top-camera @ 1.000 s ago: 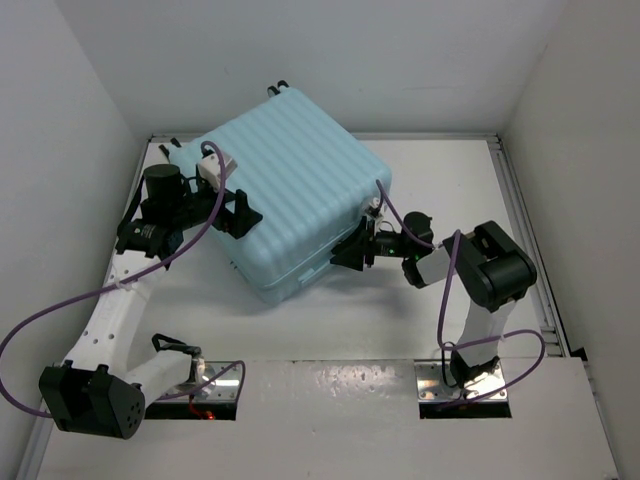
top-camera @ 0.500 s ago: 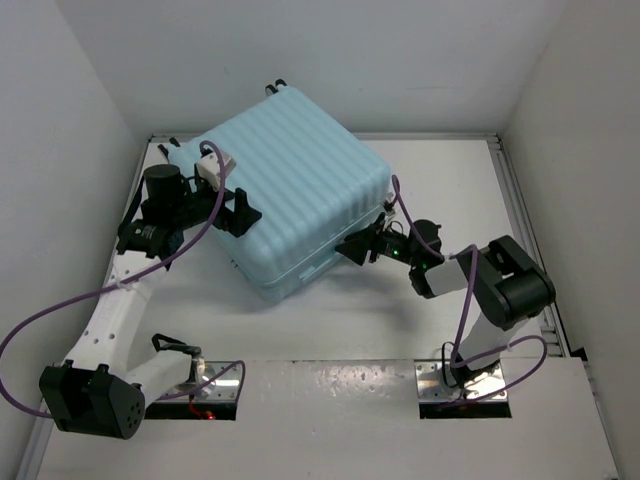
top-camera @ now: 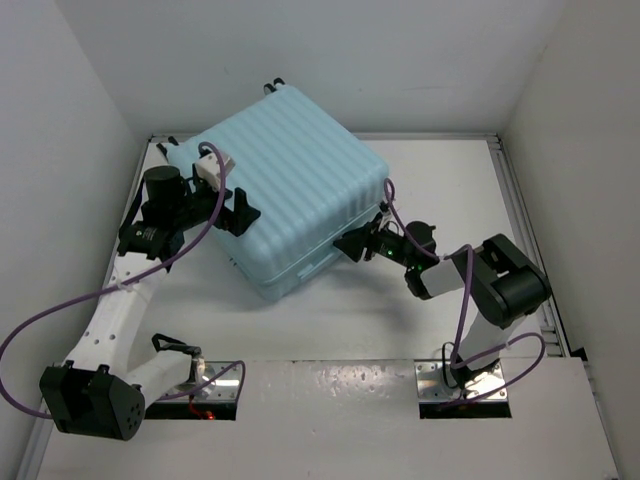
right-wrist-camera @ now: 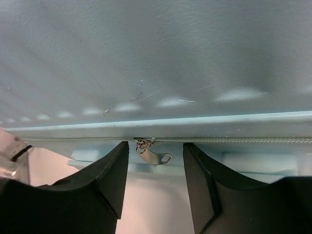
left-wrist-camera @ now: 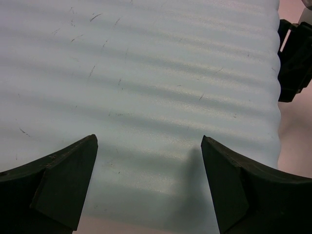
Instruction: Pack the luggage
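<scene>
- The luggage (top-camera: pixel 290 190) lies shut on the bench (top-camera: pixel 330 320), ribbed shell up. It sits exactly where it sat a second ago.
- Your right arm is what changes. Its elbow swings out and down, away from the luggage's near-right side. The right pincer (top-camera: pixel 355 243) stays at that side's seam and shifts only slightly along it.
- In the right wrist view the jaws stand partly apart, one on each side of the zipper pull (right-wrist-camera: pixel 155 156). The pull hangs free from the seam between them, and nothing is pinched yet.
- Your left pincer (top-camera: pixel 240 212) does not move. It is spread wide over the shell at the luggage's left edge and holds nothing. I cannot tell whether it presses on the shell.
- My judgement: with the lid down, you are at the zipping stage. The re-posed right arm lines the jaws up with the pull. The next move would be to close on the tab and draw it along the seam while the left pincer steadies the luggage.
- Watch the tab: it is small and dangling, and it could slip out as the jaws close.
</scene>
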Available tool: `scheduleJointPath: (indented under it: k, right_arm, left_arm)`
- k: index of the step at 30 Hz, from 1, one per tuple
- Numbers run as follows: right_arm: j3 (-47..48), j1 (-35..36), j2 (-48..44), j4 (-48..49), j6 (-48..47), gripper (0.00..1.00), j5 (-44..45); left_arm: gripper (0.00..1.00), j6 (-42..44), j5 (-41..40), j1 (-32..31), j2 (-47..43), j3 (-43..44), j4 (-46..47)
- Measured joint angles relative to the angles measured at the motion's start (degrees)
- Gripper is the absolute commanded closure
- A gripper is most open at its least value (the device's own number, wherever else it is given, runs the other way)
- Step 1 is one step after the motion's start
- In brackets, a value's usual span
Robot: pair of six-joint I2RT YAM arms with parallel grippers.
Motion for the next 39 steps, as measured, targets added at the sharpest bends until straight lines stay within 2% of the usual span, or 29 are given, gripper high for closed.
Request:
scheduleJointPath:
  k: [1, 3, 6, 11, 15, 17, 24, 31, 35, 39]
  right_arm:
    - [0.02, 0.46, 0.02, 0.07, -0.9, 0.51, 0.81]
    - [0.09, 1.51, 0.07, 0.02, -2.93, 0.58, 2.93]
    - [0.2, 2.99, 0.17, -0.52, -6.08, 0.73, 6.91]
    - [0.22, 4.57, 0.48, -0.44, -9.6, 0.82, 10.19]
    - [0.11, 4.85, 1.05, 0.7, -10.64, 0.96, 10.29]
    - [-0.2, 4.98, 1.09, 1.25, -10.78, 1.0, 10.08]
    - [-0.98, 5.2, -3.04, -1.11, -10.27, 1.0, 8.26]
    - [-1.11, 4.59, -7.19, -6.97, -6.73, 1.0, 7.85]
    - [-1.03, 3.82, -7.69, -8.0, -4.35, 1.0, 7.13]
    - [0.74, 2.47, -7.65, -10.97, -1.62, 1.0, 5.2]
  left_arm:
    - [0.08, 0.02, -0.15, 0.0, -0.04, -0.13, 0.17]
    - [0.08, 0.0, -0.35, 0.0, -0.26, -0.33, 0.42]
    - [0.08, 0.0, -0.66, 0.0, -0.63, -0.66, 0.5]
    - [0.08, 0.02, -0.66, 0.04, -1.4, -1.44, 0.76]
    - [0.09, 0.76, -0.72, -0.42, -2.58, -2.29, 0.55]
    - [0.09, 1.7, -0.96, -1.33, -3.43, -2.56, -0.35]
    - [0.09, 8.61, -4.26, -10.05, -8.52, -3.69, -3.87]
    - [0.09, 15.72, -6.84, -18.14, -8.81, -3.54, -7.52]
    - [0.13, 15.93, -9.62, -25.33, -8.7, -4.11, -6.6]
    - [0.22, 12.5, -14.6, -32.98, -5.99, -4.22, -2.54]
